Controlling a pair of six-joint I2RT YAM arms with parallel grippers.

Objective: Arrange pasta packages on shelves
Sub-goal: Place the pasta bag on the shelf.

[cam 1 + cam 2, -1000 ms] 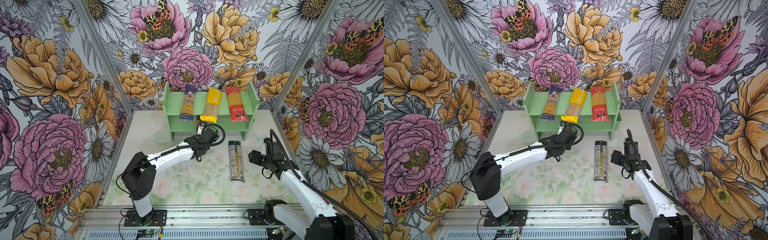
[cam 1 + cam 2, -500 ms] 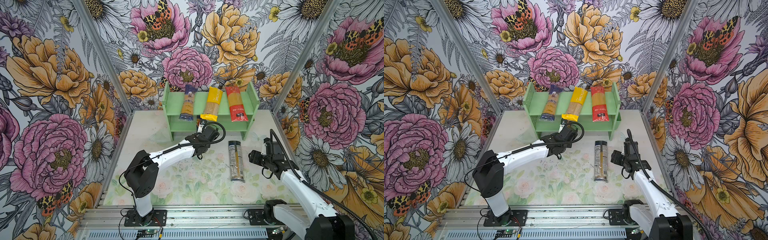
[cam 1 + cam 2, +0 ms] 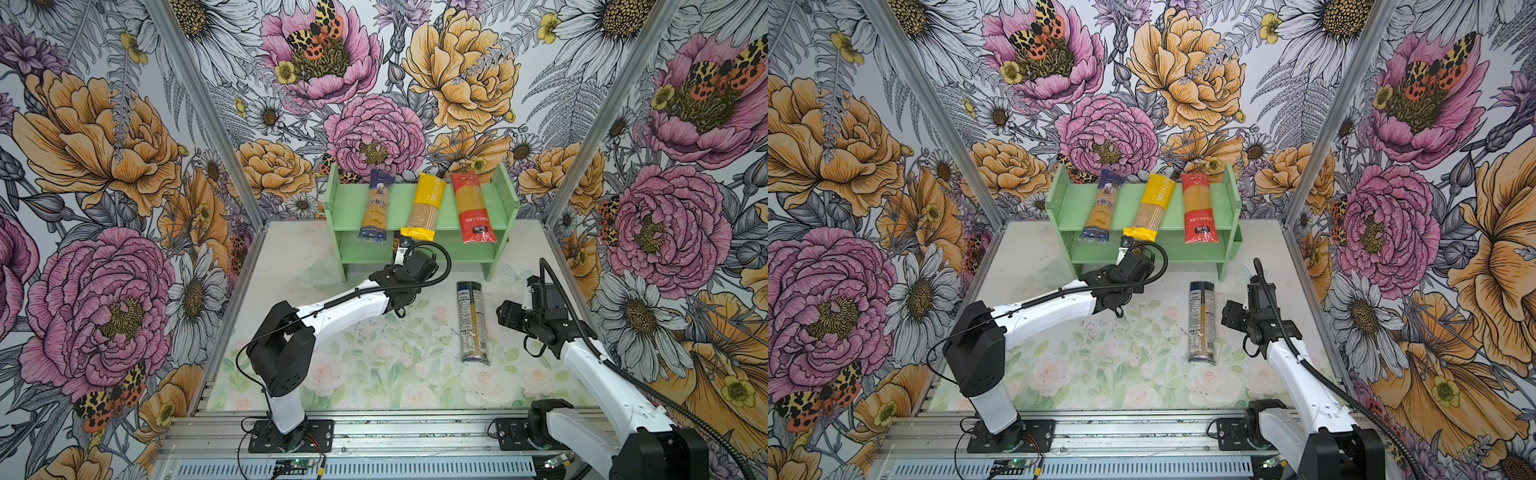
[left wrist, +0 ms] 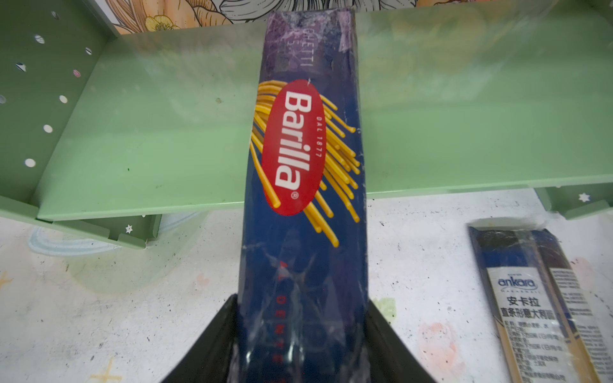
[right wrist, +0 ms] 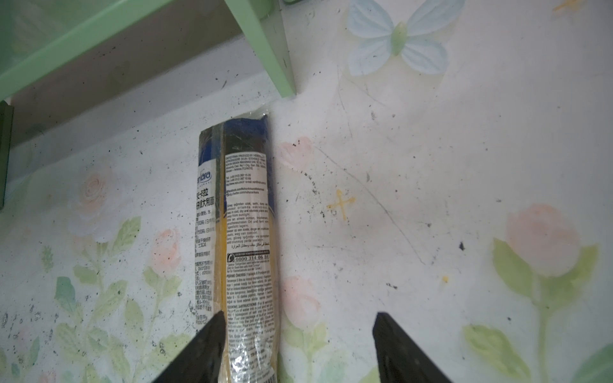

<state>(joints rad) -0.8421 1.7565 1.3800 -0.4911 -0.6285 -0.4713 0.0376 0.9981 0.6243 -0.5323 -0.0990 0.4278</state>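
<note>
The pale green rack [image 3: 505,199] stands at 12 o'clock on the table [image 3: 374,374]. Three packets lie on its top shelf with their near ends overhanging the front edge: the blue-ended packet [image 3: 376,205] toward 9 o'clock, the yellow packet [image 3: 424,208] in the middle and tilted, and the red packet [image 3: 471,208] toward 3 o'clock. The left gripper [image 4: 301,300] reaches in under the yellow packet. The Barilla packet [image 4: 305,199] runs from between its jaws onto the lower shelf, its far end near the back. The black fingers [image 4: 219,331] sit right against the packet's two sides, but I cannot tell whether they are pressing on it. The white-label packet [image 3: 471,322] lies flat on the table at about 4 o'clock from the centre, pointing toward 12. The right gripper [image 5: 298,315] is just beside it at 3 o'clock, low over the table, jaws spread wide with nothing in them, one finger over the packet's edge
</note>
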